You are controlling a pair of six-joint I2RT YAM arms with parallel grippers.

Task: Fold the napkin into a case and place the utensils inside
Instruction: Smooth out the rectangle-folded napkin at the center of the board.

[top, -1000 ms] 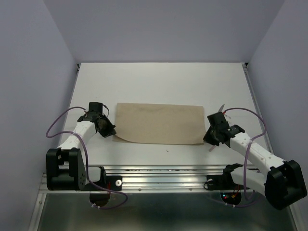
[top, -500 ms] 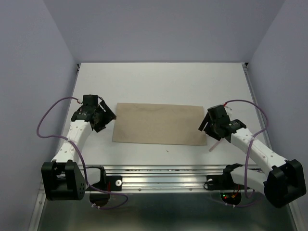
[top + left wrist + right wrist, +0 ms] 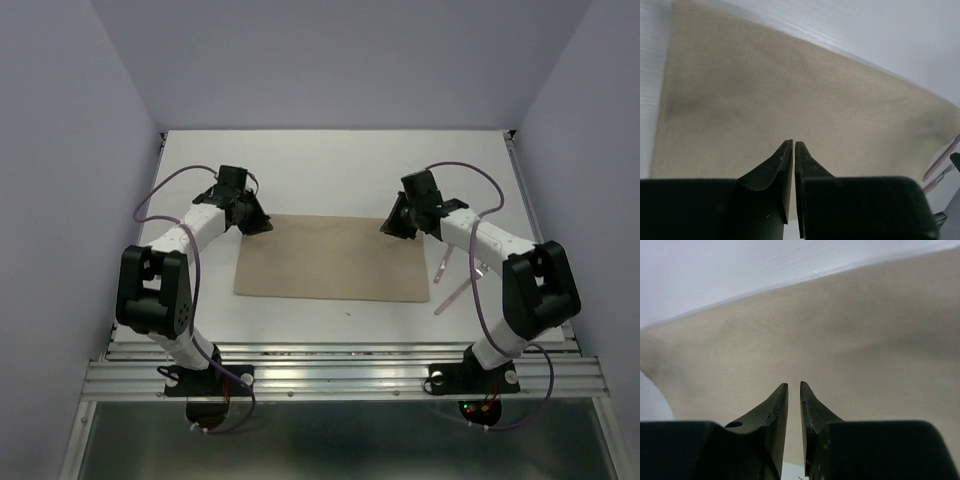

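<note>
The beige napkin point(image 3: 330, 258) lies flat on the white table as a wide rectangle. My left gripper point(image 3: 257, 224) is at its far left corner and my right gripper point(image 3: 391, 226) at its far right corner. In the left wrist view the left gripper point(image 3: 793, 142) has only a thin slit between its jaws, with nothing seen in it, and the napkin point(image 3: 790, 100) spreads beyond. The right gripper point(image 3: 794, 384) shows a slightly wider slit over the napkin point(image 3: 840, 340). Two pink-handled utensils point(image 3: 441, 266) lie just right of the napkin and show again as utensils point(image 3: 941, 159) at the left wrist view's right edge.
The table's raised rails run along the left edge point(image 3: 160, 170) and the right edge point(image 3: 522, 175). The metal frame point(image 3: 340, 372) with both arm bases lies along the near edge. Purple cables loop above each arm.
Both arms left the napkin's near corners and swung to its far corners. The raised near edge now lies flat. Both jaws opened wide, then narrowed to a slit.
</note>
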